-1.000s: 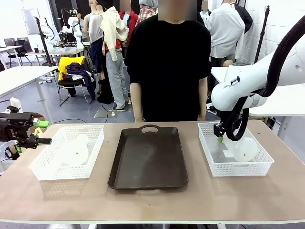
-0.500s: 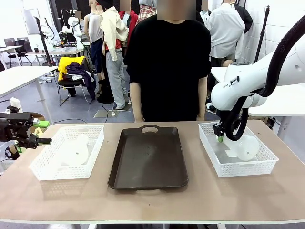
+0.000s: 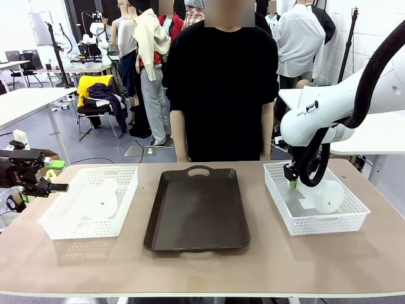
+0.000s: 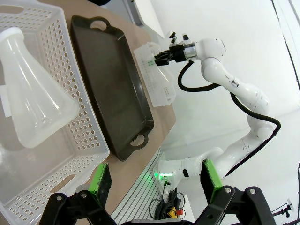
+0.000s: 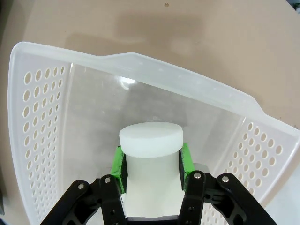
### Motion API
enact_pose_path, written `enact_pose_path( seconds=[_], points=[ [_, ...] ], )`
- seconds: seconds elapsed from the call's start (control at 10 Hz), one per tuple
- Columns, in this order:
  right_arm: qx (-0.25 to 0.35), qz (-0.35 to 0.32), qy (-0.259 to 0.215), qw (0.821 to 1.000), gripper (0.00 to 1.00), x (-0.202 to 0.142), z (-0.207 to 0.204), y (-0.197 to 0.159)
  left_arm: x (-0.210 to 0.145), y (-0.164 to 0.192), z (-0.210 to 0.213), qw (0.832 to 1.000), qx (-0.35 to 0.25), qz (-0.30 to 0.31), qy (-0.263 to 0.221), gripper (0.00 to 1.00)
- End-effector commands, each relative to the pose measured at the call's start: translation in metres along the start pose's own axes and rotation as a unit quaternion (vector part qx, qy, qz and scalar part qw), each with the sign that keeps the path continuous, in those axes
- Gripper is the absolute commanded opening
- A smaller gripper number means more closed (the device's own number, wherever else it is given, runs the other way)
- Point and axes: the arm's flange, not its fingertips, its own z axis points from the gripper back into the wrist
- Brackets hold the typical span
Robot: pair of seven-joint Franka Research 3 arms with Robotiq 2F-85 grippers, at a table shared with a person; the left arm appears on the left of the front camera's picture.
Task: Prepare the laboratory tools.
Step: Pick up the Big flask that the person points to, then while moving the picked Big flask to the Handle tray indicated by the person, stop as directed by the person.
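Pinching the translucent frosted-white conical flask (image 5: 151,136) by its smooth neck, the right gripper (image 5: 151,161) looked liable to let it slip; the left gripper (image 4: 154,180) gaped, empty

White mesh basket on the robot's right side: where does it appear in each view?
Front view: the white perforated plastic basket is at the right, beside the dark brown tray.
Left wrist view: the basket is upper middle, beyond the tray.
Right wrist view: its walls surround the centre.
Shared landmark: the right gripper, shut on the frosted conical flask by its neck, inside the basket.
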Motion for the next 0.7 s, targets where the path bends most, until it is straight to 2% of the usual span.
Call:
enact_pose_path(
  seconds=[0.0,0.6],
  points=[
    [0.0,0.003,-0.001,1.0,0.0,0.0001,-0.0002,0.0001,0.0002,-0.0015,0.0016,1.0,-0.006,-0.005,-0.002,1.0],
    [0.0,0.003,-0.001,1.0,0.0,0.0001,-0.0002,0.0001,0.0002,-0.0015,0.0016,1.0,-0.006,-0.005,-0.002,1.0]
  ],
)
